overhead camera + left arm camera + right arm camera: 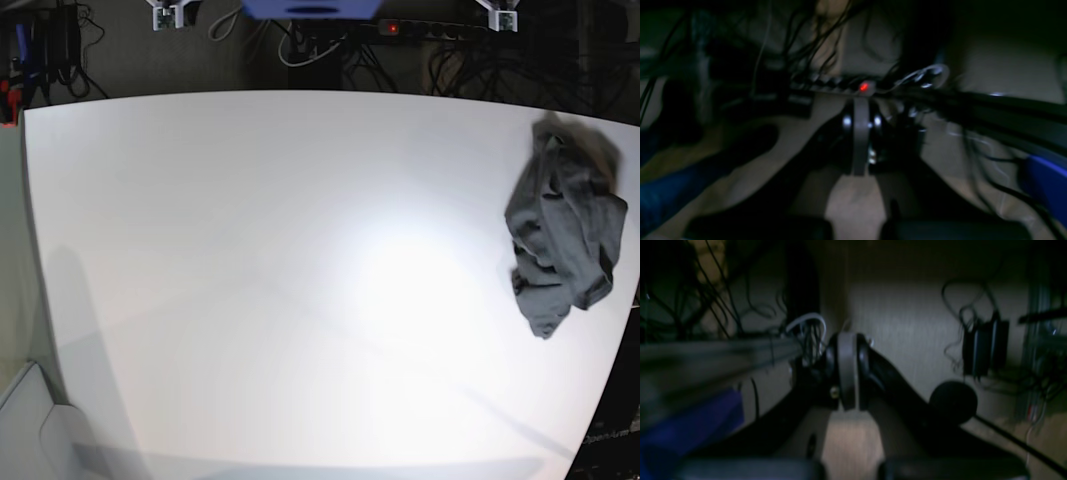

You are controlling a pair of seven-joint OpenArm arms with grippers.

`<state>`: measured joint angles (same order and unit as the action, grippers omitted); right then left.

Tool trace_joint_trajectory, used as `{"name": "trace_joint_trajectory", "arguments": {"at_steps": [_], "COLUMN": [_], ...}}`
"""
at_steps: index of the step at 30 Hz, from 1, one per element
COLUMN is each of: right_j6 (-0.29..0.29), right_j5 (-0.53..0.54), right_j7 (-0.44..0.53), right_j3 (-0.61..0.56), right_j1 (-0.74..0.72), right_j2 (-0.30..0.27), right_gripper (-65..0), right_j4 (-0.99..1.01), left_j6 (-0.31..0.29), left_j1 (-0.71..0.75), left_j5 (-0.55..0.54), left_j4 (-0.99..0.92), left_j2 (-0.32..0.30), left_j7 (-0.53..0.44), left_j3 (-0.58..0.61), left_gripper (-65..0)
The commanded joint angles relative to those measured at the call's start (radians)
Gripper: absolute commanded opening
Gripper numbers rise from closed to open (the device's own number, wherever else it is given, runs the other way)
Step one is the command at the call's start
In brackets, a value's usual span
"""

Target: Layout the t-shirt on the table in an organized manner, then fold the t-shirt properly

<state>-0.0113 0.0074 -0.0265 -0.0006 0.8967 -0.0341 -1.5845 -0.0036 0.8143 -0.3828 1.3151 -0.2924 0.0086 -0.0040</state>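
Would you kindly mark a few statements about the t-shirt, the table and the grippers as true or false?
1. The t-shirt lies crumpled near the table's right edge in the base view. True.
2. The t-shirt is spread flat at the table's centre. False: it is bunched up at the side.
3. Neither arm appears in the base view. True.
4. The left gripper holds the t-shirt. False: it is shut on nothing, away from the table.
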Motion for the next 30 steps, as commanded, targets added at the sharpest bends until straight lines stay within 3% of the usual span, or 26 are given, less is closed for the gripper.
{"name": "trace_joint_trajectory", "arguments": {"at_steps": [1, 9, 12, 16, 20, 22, 26, 30], "right_j6": [-0.002, -0.002, -0.002, -0.002, -0.002, -0.002, -0.002, -0.002], "right_j5": [0.004, 0.006, 0.006, 0.006, 0.006, 0.006, 0.006, 0.006], "right_j7": [0.017, 0.015, -0.008, -0.12, -0.149, -0.149, -0.149, -0.149], "right_j3": [0.006, 0.003, 0.006, 0.003, 0.003, 0.003, 0.003, 0.003], "right_j1": [0.023, 0.094, 0.106, 0.103, 0.103, 0.103, 0.105, 0.105], "right_j2": [-0.011, -0.037, -0.037, -0.037, -0.037, -0.037, -0.037, -0.037], "right_gripper": [-65.0, -65.0, -64.6, -57.4, -51.0, -50.2, -50.2, -50.2], "right_j4": [-0.041, -0.208, -0.25, -0.328, -0.368, -0.368, -0.368, -0.368], "left_j6": [0.001, 0.007, 0.007, 0.007, 0.0, 0.0, -0.002, -0.002], "left_j1": [0.032, 0.133, 0.184, 0.241, 0.271, 0.267, 0.221, 0.172], "left_j5": [0.0, 0.002, 0.037, 0.163, 0.236, 0.245, 0.199, 0.112], "left_j4": [0.034, 0.229, 0.33, 0.496, 0.653, 0.693, 0.702, 0.703], "left_j2": [-0.012, -0.017, -0.008, 0.035, 0.112, 0.137, 0.138, 0.137], "left_j7": [-0.009, -0.017, -0.017, -0.017, -0.017, -0.017, -0.017, -0.017], "left_j3": [-0.001, -0.004, -0.064, -0.161, -0.278, -0.327, -0.41, -0.503], "left_gripper": [-64.8, -64.8, -64.8, -64.6, -63.9, -59.1, -40.8, -38.7]}}
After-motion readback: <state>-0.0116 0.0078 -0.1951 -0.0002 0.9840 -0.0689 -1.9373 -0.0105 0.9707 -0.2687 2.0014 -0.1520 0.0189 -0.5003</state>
